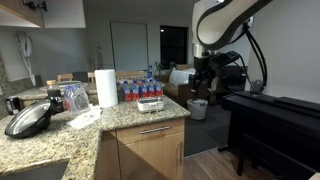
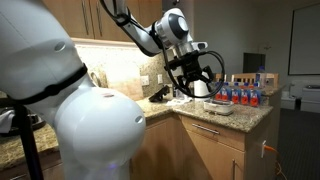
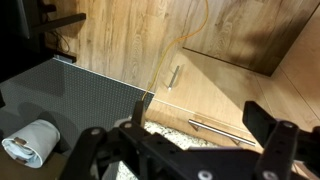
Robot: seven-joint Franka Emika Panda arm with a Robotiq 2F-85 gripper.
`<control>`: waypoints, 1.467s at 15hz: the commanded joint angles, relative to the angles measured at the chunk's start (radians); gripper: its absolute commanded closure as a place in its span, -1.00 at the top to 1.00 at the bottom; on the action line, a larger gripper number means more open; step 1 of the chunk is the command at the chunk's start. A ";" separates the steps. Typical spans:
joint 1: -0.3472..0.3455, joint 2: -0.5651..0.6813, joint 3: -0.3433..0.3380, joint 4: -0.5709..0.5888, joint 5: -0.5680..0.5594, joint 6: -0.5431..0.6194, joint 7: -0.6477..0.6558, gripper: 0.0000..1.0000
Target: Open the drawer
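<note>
While well clear of the shut drawer, fingers wide apart.

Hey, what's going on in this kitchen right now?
A robot arm is working toward the wooden drawer under the granite counter. Its claw hangs open and empty in the air, not touching the drawer's silver bar handle, which the wrist view shows ahead of it. The drawer looks shut, so the pull has not yet begun.

Light-brown wood-grain drawer with silver handle, speckled beige countertop, white paper towel roll.
</note>
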 commanded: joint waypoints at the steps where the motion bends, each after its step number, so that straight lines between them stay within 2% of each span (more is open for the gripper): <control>1: -0.003 0.035 0.042 0.040 -0.076 -0.007 0.064 1.00; 9: -0.017 0.148 0.127 0.109 -0.326 0.001 0.233 1.00; 13: -0.007 0.158 0.129 0.104 -0.465 -0.015 0.262 1.00; 22: 0.036 0.310 0.107 0.152 -0.785 -0.049 0.322 1.00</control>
